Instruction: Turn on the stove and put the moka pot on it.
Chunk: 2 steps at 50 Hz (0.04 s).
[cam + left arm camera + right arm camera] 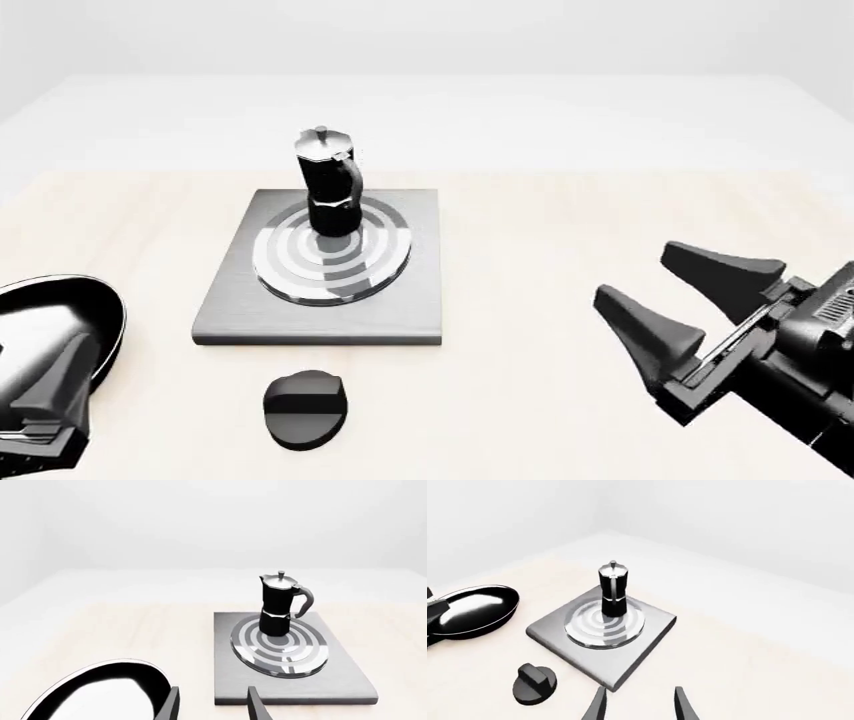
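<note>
The moka pot (327,185) stands upright on the far part of the round burner (300,275) of the grey stove slab (400,310). The black oval knob (307,407) lies on the table just in front of the slab. My right gripper (638,275) is open and empty, low over the table to the right of the stove. My left gripper (213,702) is open and empty at the near left, beside the frying pan, with the pot (280,605) and the slab (333,675) ahead of it. The right wrist view shows the pot (612,590), the slab (634,650) and the knob (534,682).
A glossy black frying pan (54,315) lies at the table's near left, also seen in the left wrist view (100,690) and in the right wrist view (474,610). The light wooden tabletop (561,220) stretches to the right of and behind the stove.
</note>
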{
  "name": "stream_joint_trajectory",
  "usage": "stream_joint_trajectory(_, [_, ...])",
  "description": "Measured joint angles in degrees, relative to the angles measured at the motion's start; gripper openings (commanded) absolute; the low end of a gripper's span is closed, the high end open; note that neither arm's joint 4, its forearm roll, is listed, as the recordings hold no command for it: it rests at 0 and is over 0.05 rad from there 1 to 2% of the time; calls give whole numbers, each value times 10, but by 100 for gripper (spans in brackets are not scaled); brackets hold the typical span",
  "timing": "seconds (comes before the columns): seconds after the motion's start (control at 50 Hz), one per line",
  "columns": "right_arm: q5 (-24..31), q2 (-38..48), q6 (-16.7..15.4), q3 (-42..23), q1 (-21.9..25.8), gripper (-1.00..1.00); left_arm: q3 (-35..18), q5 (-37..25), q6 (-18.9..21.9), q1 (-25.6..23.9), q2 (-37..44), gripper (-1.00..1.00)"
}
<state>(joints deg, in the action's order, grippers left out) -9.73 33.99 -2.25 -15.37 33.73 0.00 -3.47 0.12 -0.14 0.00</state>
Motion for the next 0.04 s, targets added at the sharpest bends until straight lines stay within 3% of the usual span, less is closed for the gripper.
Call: stream_joint_trajectory(0.04, [38, -60, 1, 15, -13, 100, 0, 1, 0, 0, 0, 100])
